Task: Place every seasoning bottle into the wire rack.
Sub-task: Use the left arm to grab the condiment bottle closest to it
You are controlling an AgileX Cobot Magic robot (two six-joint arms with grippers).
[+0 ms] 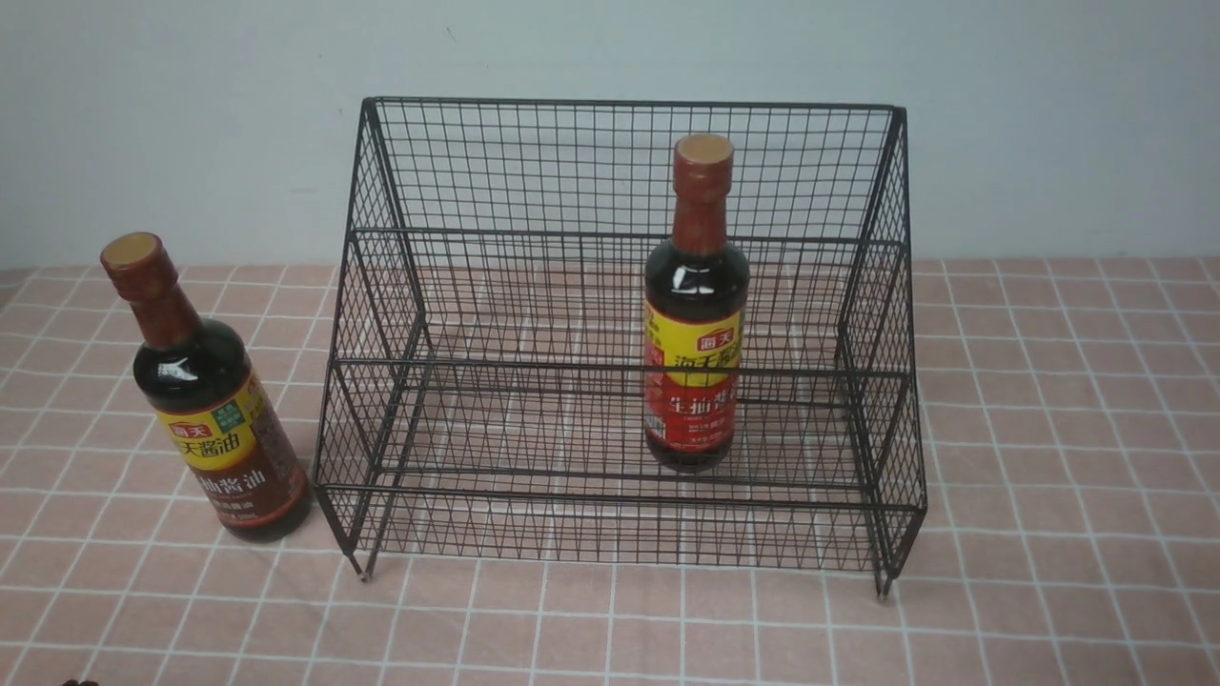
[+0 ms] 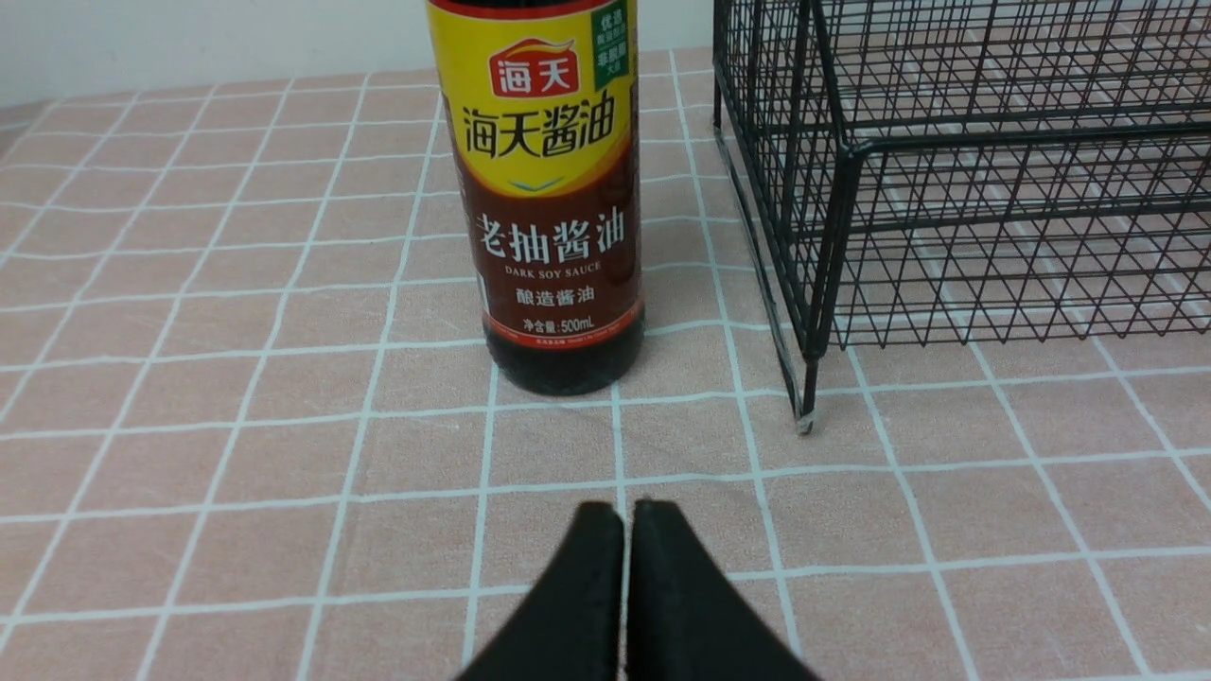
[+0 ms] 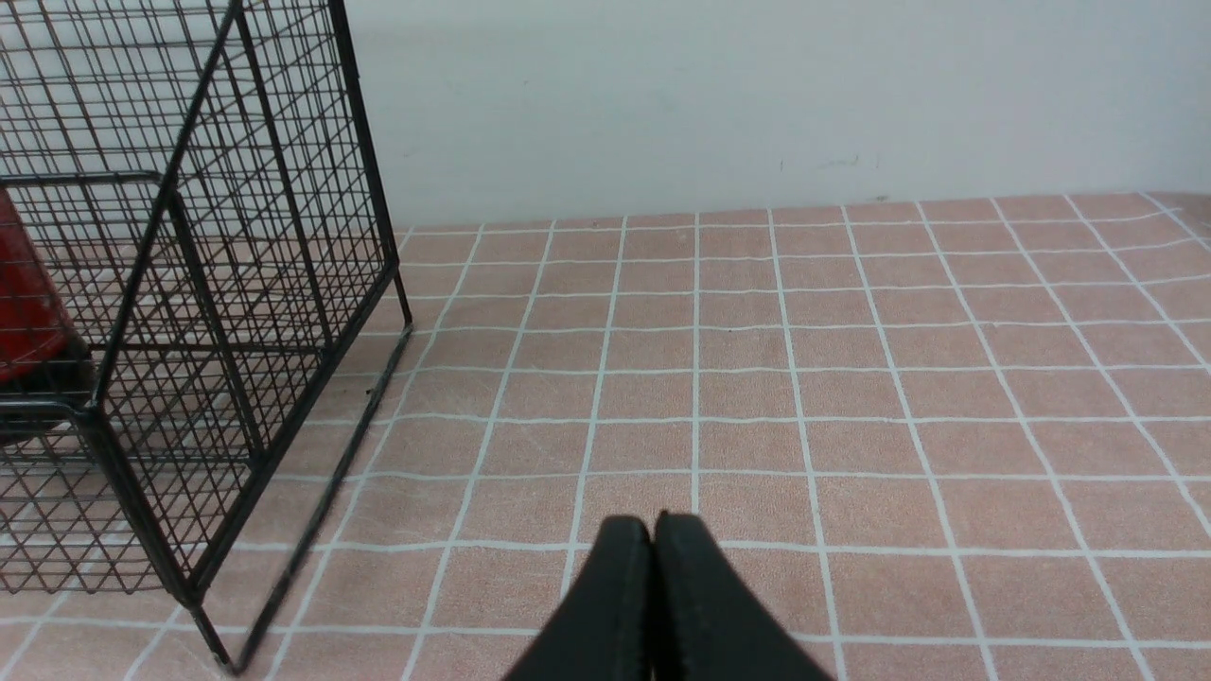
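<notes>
Cloth of pink squares ruled with white lines covers the desk [image 1: 1048, 429]. Nearest, in its own wrist view, the left tool [image 2: 624, 515] hangs over this cloth with its two black fingers pressed together and nothing between them. The right tool [image 3: 653, 525] is the same, fingers flat against each other, empty, over bare cloth outside the right side of the rack.

Ahead of the left tool, apart from it, stands the brown-labelled bottle [image 1: 214, 400], a dark glass soy-sauce bottle with a yellow band, a reddish-brown neck and a tan cap. It rests on the desk outside the rack, just beside the left front foot and not touching the wires.

The wire rack [image 1: 610, 495], large, black, of mesh with sloped sides, a tall back and short feet, fills the middle of the desk. Inside it, right of its middle, the red-labelled bottle [image 1: 694, 314], of the same dark glass, yellow band and tan cap, stands upright with its base low down, seen through the front wires.

Behind all runs a plain pale wall [image 1: 191, 114].
</notes>
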